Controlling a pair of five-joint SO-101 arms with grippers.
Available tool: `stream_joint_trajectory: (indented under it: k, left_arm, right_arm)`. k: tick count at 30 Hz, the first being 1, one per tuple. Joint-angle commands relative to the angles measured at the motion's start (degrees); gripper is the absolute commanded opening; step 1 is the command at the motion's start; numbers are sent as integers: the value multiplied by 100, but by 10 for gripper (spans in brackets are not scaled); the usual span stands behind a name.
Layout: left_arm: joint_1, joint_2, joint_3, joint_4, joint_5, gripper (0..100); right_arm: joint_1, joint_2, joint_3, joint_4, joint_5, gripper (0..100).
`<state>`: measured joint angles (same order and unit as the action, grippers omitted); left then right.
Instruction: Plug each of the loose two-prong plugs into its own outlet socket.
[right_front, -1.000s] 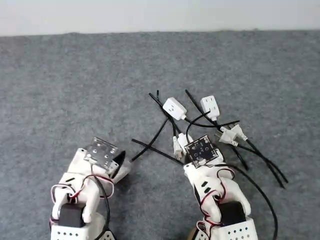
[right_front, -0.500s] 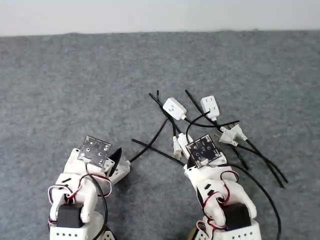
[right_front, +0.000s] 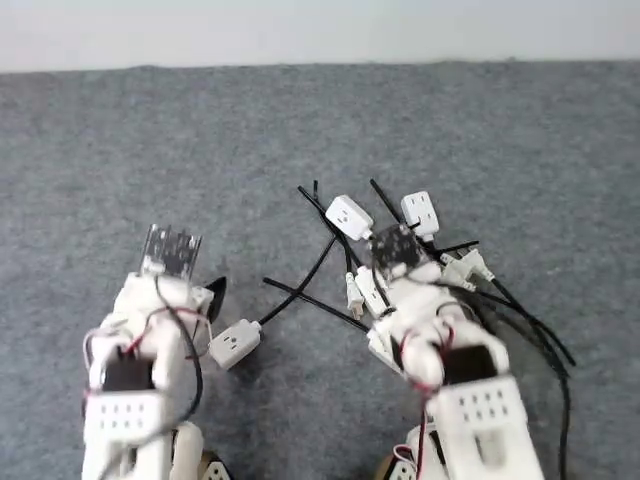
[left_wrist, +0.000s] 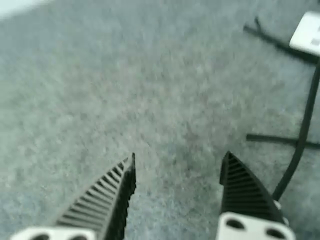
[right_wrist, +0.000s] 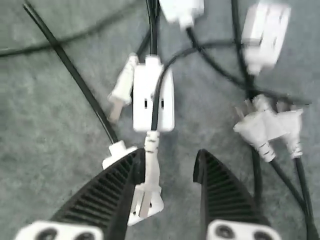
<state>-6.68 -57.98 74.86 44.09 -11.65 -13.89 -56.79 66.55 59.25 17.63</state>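
Left jaws are wide apart over the grey bench (left_wrist: 165, 100), gripping nothing. 1 lone socket (right_front: 235, 343) lies just beside that arm. Right jaws are parted as well and empty, hanging above the cable tangle. 1 white plug (right_wrist: 151, 175) lies between them, close to 1 finger, with a slotted socket (right_wrist: 153, 97) just ahead. 2 paired plugs (right_wrist: 270, 125) sit side by side nearby, and 2 far sockets (right_front: 348, 215) lie beyond.

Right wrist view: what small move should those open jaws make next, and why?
Probably lower a little and close on the white plug: the right arm's jaws stand open, it lies between them, against one, with an outlet socket just beyond.
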Motion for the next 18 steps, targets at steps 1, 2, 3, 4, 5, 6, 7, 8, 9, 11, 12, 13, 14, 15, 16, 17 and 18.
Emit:
stream_joint_trajectory:
  k: [1, 2, 3, 4, 5, 6, 7, 8, 9, 11, 12, 13, 14, 15, 16, 17, 18]
  left_arm:
    - [-26, 2321, -1077, -273, 53, 272]
    - [-26, 2813, -1332, -264, 44, 272]
    - [-35, 3235, -1578, -246, 53, 271]
    - [-35, 3596, -1798, -167, 53, 271]
    - [-35, 3877, -1982, -62, 53, 270]
    - [-35, 4088, -2141, 44, 53, 270]
    - [-35, 4211, -2264, 132, 53, 269]
    - [-35, 4264, -2316, 193, 53, 269]
    - [-53, 4255, -2316, 211, 53, 269]
    - [-123, 4193, -2308, 202, 53, 269]
    - [-141, 4193, -2308, 202, 53, 269]
    - [-149, 4193, -2308, 202, 53, 269]
    - [-141, 4193, -2308, 211, 53, 269]
    - [-141, 4193, -2308, 211, 53, 269]
    - [-141, 4193, -2308, 211, 53, 269]
    - [-141, 4193, -2308, 211, 53, 269]
    - [-141, 4193, -2308, 211, 53, 269]
  right_arm:
    - [92, 1385, -695, -233, -70, 173]
    - [92, 1692, -782, -303, -62, 173]
    - [92, 1947, -826, -382, -26, 173]
    - [92, 2167, -853, -470, -18, 172]
    - [92, 2325, -862, -541, -18, 170]
    - [92, 2440, -862, -602, -18, 170]
    - [92, 2510, -862, -646, -18, 169]
    - [92, 2545, -862, -673, -18, 169]
    - [92, 2554, -862, -673, -18, 169]
    - [75, 2563, -862, -673, -18, 169]
    - [66, 2580, -862, -673, -18, 169]
    - [66, 2598, -862, -673, -18, 169]
    - [66, 2615, -862, -673, -18, 169]
    - [66, 2615, -853, -673, -18, 169]
    - [66, 2615, -853, -673, -18, 169]
    - [66, 2615, -853, -681, -18, 169]
    - [75, 2615, -853, -690, -18, 168]
